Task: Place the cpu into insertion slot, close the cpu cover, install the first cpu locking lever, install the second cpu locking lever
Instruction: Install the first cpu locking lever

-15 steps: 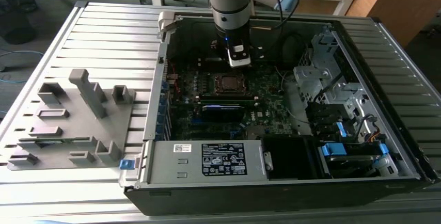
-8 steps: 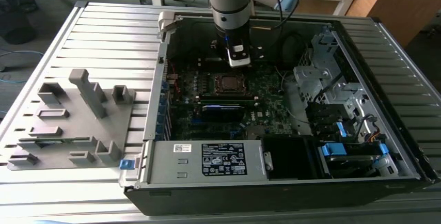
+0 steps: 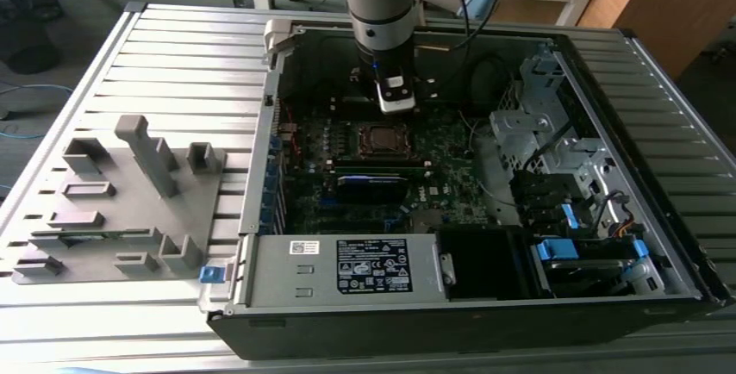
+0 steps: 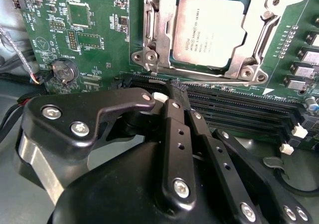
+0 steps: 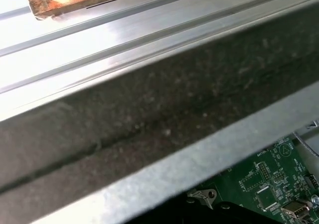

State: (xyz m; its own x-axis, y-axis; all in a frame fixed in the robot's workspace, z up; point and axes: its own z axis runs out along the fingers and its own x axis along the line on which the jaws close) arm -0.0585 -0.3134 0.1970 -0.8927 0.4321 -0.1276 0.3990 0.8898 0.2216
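Exterior view's left: grey fixture block (image 3: 127, 210) on slatted bench (image 3: 172, 55), well apart from the work. Centre: open computer case (image 3: 460, 322), arm reaching down into it, gripper (image 3: 395, 98) low over the green board, just beside the insertion slot (image 3: 361, 140). In the second wrist view the fingers (image 4: 172, 104) are clenched together, tips meeting, grasping nothing, over the long black memory slots (image 4: 239, 109). cpu (image 4: 209, 30) sits flat in the slot, silvery face up. cpu cover (image 4: 159, 35) lies down around it, framing the chip; lever state cannot tell. Exterior view's right: drive bays with blue tabs (image 3: 554, 249)
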